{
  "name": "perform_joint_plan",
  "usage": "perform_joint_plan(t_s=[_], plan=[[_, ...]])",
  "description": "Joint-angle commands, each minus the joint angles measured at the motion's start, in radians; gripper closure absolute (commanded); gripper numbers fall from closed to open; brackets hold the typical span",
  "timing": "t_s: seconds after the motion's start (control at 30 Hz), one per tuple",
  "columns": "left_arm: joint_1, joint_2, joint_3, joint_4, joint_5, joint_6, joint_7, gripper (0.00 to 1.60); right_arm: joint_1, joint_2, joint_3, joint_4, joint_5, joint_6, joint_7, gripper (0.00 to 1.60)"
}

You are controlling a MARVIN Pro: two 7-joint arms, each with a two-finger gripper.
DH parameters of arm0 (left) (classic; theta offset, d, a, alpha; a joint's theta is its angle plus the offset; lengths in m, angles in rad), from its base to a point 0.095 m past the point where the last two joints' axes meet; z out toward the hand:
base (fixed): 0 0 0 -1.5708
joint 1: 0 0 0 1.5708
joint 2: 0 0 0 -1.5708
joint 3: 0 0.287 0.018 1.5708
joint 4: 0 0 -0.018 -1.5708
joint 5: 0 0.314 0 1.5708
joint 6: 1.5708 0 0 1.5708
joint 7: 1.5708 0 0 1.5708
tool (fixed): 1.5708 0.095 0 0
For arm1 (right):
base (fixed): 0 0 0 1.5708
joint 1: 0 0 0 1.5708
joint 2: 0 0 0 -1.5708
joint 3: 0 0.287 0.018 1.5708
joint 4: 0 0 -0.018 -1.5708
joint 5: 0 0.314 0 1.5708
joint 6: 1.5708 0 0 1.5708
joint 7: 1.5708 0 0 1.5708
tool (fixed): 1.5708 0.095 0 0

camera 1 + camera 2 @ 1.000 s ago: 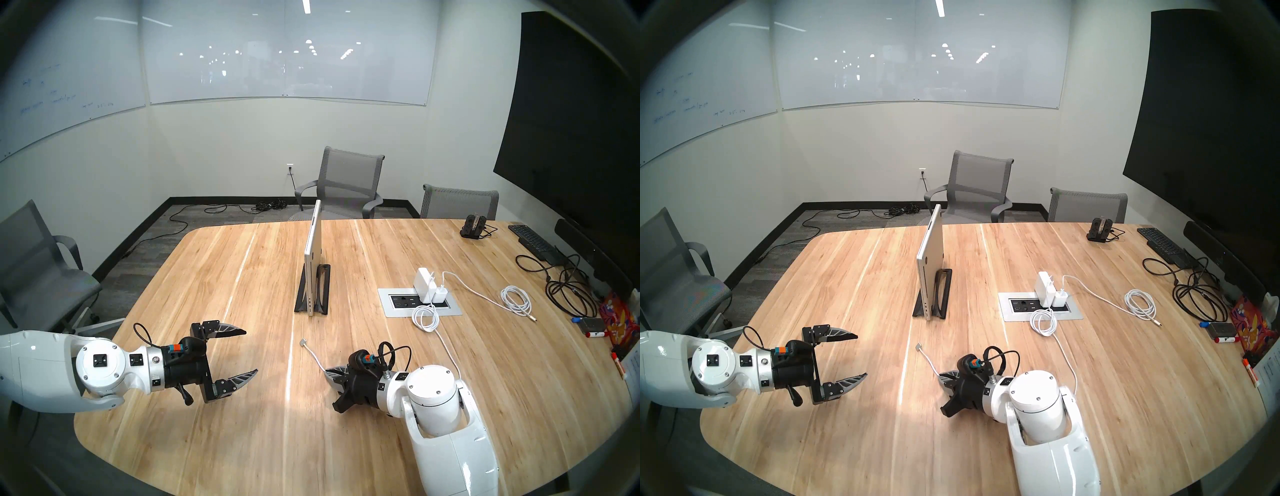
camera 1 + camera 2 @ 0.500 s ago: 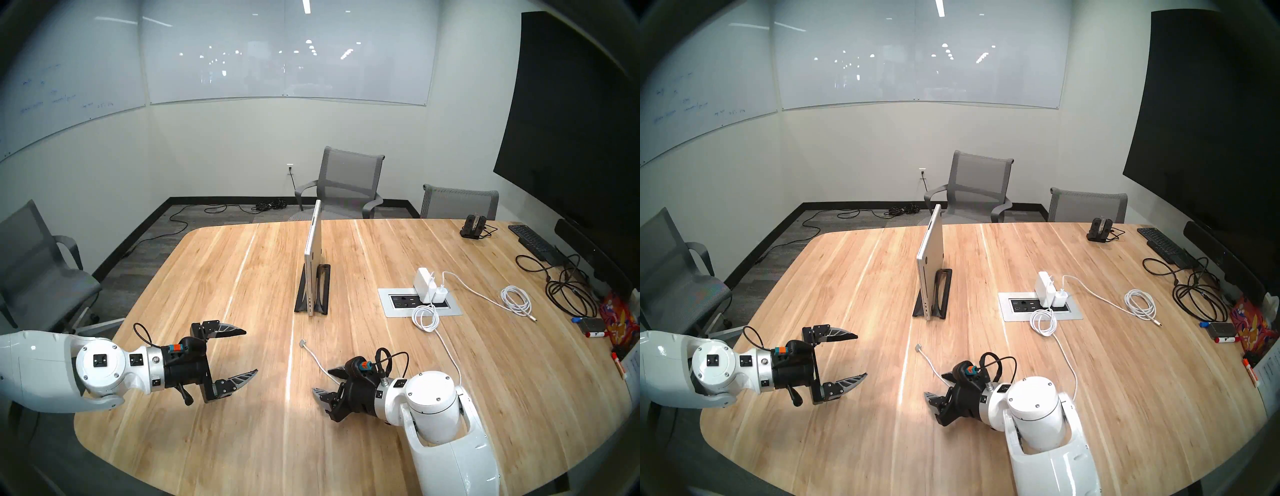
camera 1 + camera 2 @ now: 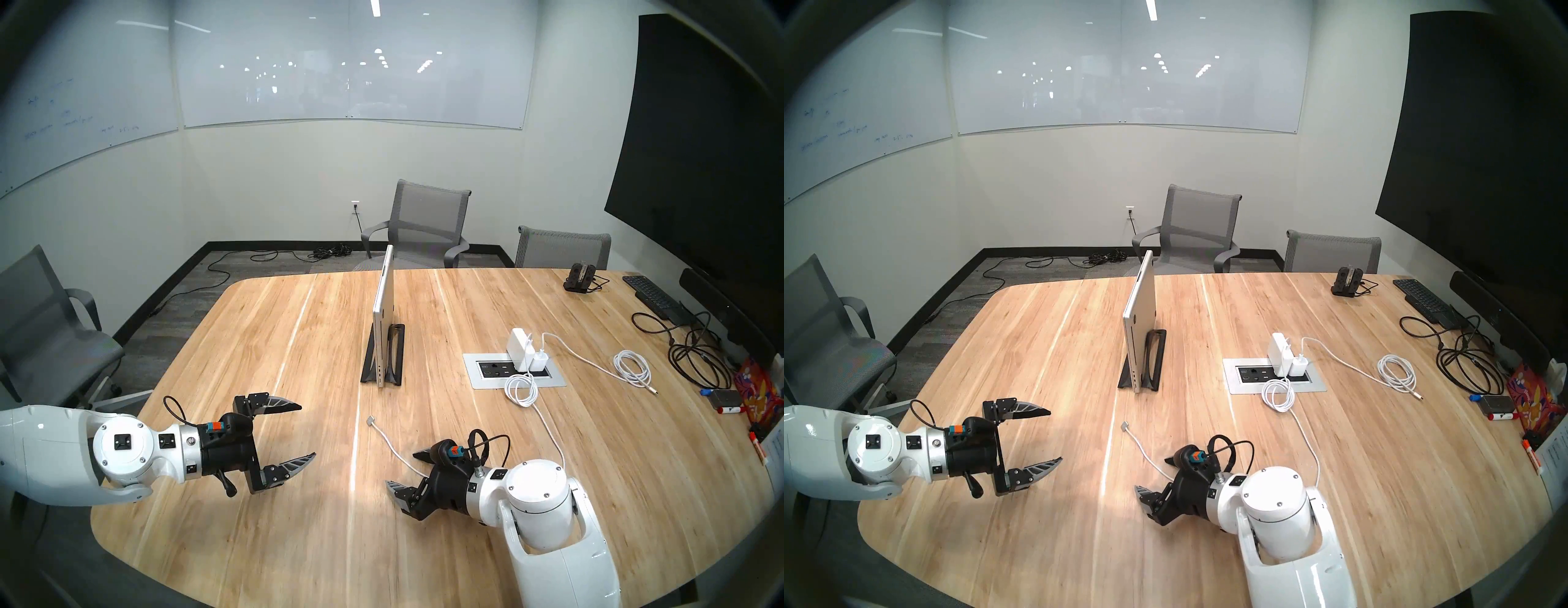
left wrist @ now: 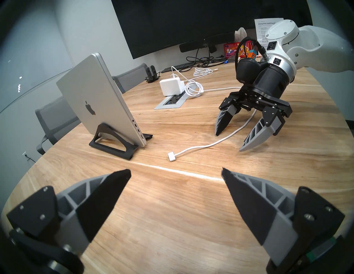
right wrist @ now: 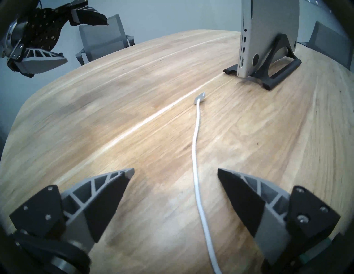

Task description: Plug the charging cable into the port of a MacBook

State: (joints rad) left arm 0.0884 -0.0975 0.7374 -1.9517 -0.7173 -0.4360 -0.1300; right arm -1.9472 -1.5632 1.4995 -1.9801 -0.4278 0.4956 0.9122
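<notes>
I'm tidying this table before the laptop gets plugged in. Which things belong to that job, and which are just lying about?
Job: charging cable, MacBook upright in its black stand, white power brick.

Lying about: coiled white cable, black keyboard, black cables, markers.

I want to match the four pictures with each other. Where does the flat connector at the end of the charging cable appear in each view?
Head stereo left: connector on the table, lower centre.
Head stereo right: connector, left of centre.
Left wrist: connector, centre.
Right wrist: connector, upper centre.
Shared landmark: the MacBook upright in its black stand, beyond the connector.
</notes>
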Motion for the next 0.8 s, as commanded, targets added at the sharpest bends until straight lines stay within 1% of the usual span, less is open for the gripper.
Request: perform_joint_plan(t_s=[0.0,0.13,0.17,0.23,0.4,0.53,0.57,0.6,0.77], plan=[[-0.007,-0.003,-0.007,-0.002,0.002,-0.003,-0.001,0.0,-0.025,0.013,0.006,-0.095,0.021,-0.003,0.032,0.0],[-0.007,-0.003,-0.007,-0.002,0.002,-0.003,-0.001,0.0,-0.048,0.031,0.035,-0.154,0.032,0.008,0.056,0.0],[-0.007,-0.003,-0.007,-0.002,0.002,-0.003,-0.001,0.0,-0.048,0.031,0.035,-0.154,0.032,0.008,0.056,0.0],[-0.007,-0.003,-0.007,-0.002,0.002,-0.003,-0.001,0.0,-0.066,0.046,0.055,-0.19,0.039,0.013,0.076,0.0],[-0.008,-0.003,-0.007,-0.002,0.002,-0.003,-0.001,0.0,-0.104,0.067,0.092,-0.244,0.054,0.021,0.112,0.0],[-0.008,-0.002,-0.007,-0.003,0.002,-0.003,-0.001,0.0,-0.13,0.08,0.127,-0.262,0.066,0.013,0.132,0.0],[-0.008,-0.002,-0.007,-0.003,0.002,-0.003,-0.001,0.0,-0.13,0.08,0.127,-0.262,0.066,0.013,0.132,0.0],[-0.008,-0.002,-0.007,-0.003,0.002,-0.003,-0.001,0.0,-0.142,0.086,0.146,-0.27,0.072,0.009,0.141,0.0],[-0.008,-0.002,-0.007,-0.003,0.002,-0.003,-0.001,0.0,-0.166,0.091,0.185,-0.295,0.085,0.007,0.16,0.0]])
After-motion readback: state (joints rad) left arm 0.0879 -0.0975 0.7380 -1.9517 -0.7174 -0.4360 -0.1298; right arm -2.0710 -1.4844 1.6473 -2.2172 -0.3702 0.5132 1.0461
